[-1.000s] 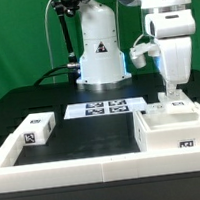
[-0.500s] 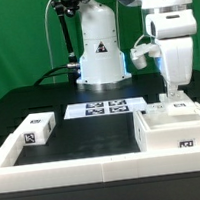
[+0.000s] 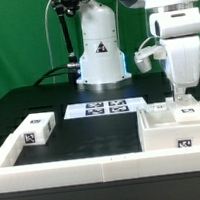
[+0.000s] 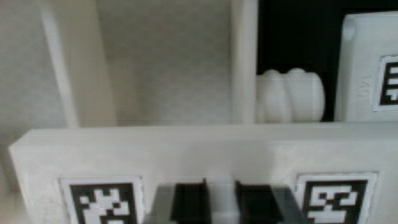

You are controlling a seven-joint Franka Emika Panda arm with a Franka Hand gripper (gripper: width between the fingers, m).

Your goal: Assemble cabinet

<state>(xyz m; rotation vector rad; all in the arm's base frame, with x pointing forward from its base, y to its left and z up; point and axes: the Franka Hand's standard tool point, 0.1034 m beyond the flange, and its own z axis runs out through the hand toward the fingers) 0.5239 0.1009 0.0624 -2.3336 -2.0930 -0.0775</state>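
Observation:
The cabinet (image 3: 175,130), a big white box with square tags, stands at the exterior view's right inside the border rail. My gripper (image 3: 185,104) comes straight down onto its top. In the wrist view a separate white panel over the cabinet (image 4: 178,150) shows two tags, and the two dark fingers (image 4: 185,204) stand close on either side of the thin grip of that panel, so the gripper (image 4: 224,204) is shut on that grip. A small white tagged block (image 3: 36,129) lies at the exterior view's left, far from the gripper.
The marker board (image 3: 96,109) lies in the middle before the robot base (image 3: 100,58). A low white border rail (image 3: 66,172) runs along the front and left. A white ribbed knob-like part (image 4: 294,95) and another tagged piece (image 4: 374,75) lie just behind the cabinet.
My gripper has moved toward the exterior view's right. The held panel has shifted right with it.

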